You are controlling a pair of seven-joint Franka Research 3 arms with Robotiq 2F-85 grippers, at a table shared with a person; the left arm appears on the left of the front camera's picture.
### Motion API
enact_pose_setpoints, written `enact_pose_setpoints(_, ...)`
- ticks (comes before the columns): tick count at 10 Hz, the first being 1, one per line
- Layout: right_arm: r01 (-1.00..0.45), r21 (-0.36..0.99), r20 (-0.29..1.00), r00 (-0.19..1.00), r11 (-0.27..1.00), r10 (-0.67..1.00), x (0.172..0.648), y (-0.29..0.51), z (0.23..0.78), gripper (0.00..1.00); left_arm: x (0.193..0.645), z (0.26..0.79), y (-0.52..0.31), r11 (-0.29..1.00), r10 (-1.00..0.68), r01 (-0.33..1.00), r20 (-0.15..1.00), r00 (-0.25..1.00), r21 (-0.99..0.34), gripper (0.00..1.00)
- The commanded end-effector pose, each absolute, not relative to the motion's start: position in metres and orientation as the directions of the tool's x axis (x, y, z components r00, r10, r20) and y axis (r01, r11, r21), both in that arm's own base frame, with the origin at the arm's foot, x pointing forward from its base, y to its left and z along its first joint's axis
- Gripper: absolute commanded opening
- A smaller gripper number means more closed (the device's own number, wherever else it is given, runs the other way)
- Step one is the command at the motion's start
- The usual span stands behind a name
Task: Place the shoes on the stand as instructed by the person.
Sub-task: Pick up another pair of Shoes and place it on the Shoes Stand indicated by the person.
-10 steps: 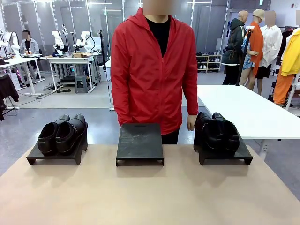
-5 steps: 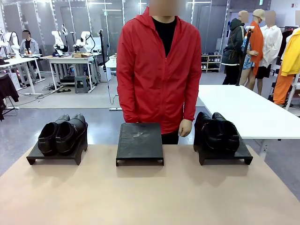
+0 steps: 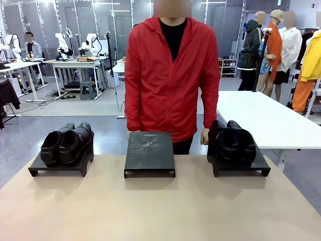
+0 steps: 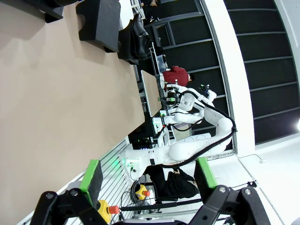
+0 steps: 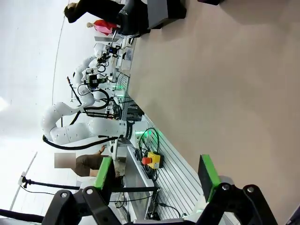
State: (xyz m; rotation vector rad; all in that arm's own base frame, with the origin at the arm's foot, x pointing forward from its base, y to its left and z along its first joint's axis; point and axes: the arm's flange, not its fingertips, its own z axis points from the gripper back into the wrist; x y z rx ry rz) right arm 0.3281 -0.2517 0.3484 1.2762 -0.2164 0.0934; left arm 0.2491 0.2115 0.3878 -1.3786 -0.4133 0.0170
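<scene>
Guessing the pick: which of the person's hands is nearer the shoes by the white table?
Their left hand, just beside those glossy black leather shoes; their right sleeve hangs by the middle black stand.

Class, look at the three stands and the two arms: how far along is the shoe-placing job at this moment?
Already done: one pair of shoes sits on the left stand and another pair on the right stand. In hand: nothing; the left gripper and right gripper are open and empty. Left: the middle stand is bare, and the person behind it gives no visible signal.
</scene>
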Motion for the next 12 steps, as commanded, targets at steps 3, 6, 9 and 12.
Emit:
enact_pose_setpoints(3,-0.19,0.935,0.211,0.977,0.298,-0.04,0.3252,-0.2501,0.3504,0.9,0.2451,0.3882,0.2106,0.199,0.24,0.25,0.294,0.925,-0.948,1.0)
enact_pose_setpoints(6,-0.19,0.935,0.211,0.977,0.298,-0.04,0.3252,-0.2501,0.3504,0.9,0.2451,0.3882,0.2106,0.199,0.24,0.25,0.294,0.925,-0.948,1.0)
enact_pose_setpoints(9,-0.19,0.935,0.211,0.977,0.298,-0.04,0.3252,-0.2501,0.3504,0.9,0.2451,0.3882,0.2106,0.199,0.24,0.25,0.294,0.925,-0.948,1.0)
enact_pose_setpoints(12,-0.19,0.935,0.211,0.977,0.298,-0.04,0.3252,-0.2501,0.3504,0.9,0.2451,0.3882,0.2106,0.199,0.24,0.25,0.294,0.925,-0.948,1.0)
